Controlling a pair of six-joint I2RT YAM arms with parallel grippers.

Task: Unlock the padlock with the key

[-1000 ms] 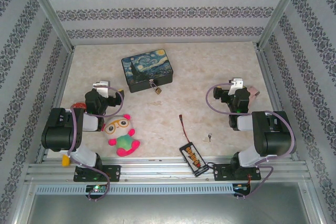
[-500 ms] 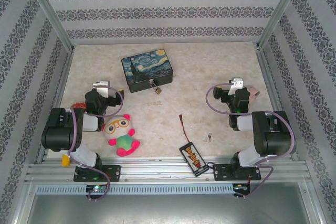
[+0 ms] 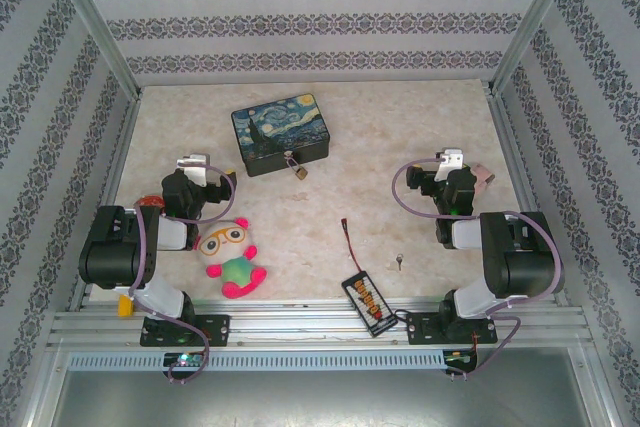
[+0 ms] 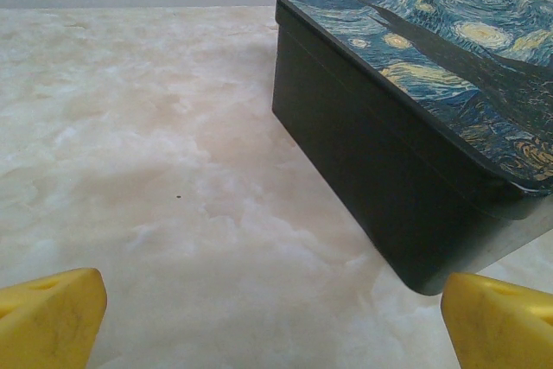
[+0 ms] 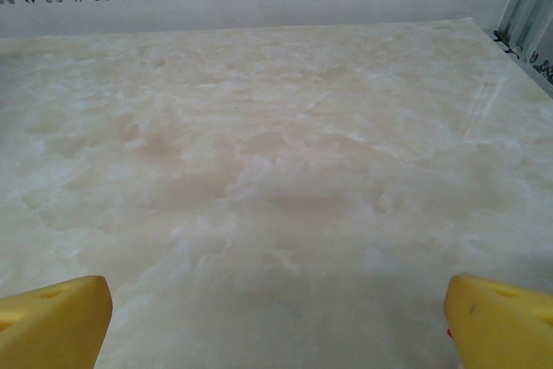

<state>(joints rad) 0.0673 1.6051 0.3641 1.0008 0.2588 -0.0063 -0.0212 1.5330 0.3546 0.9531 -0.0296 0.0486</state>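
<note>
The left gripper (image 4: 275, 324) sits to the left of the tin box (image 3: 282, 133), near its front left corner. Its two yellow fingers (image 4: 52, 317) are spread wide apart, and nothing is between them. In its own camera the box's dark side and painted lid are close by.

A soft toy (image 3: 232, 255) with a pink and green body lies on the table (image 3: 300, 217), in front of the box and a bit to the left.

The box has a blue starry picture on its lid, and the lid is down. The small gold padlock (image 3: 299, 170) hangs at the front of the box, touching it. It is too small to tell if it is locked.

A red wire (image 3: 350, 240) with a black board (image 3: 366, 299) lies in front of the box, to the right and well apart from it. The tiny key (image 3: 399, 262) lies flat on the table, also in front of the box, further right than the wire.

The right gripper (image 5: 276, 324) is well to the right of the box. Its fingers (image 5: 52, 321) are spread wide too, with bare table between them.
</note>
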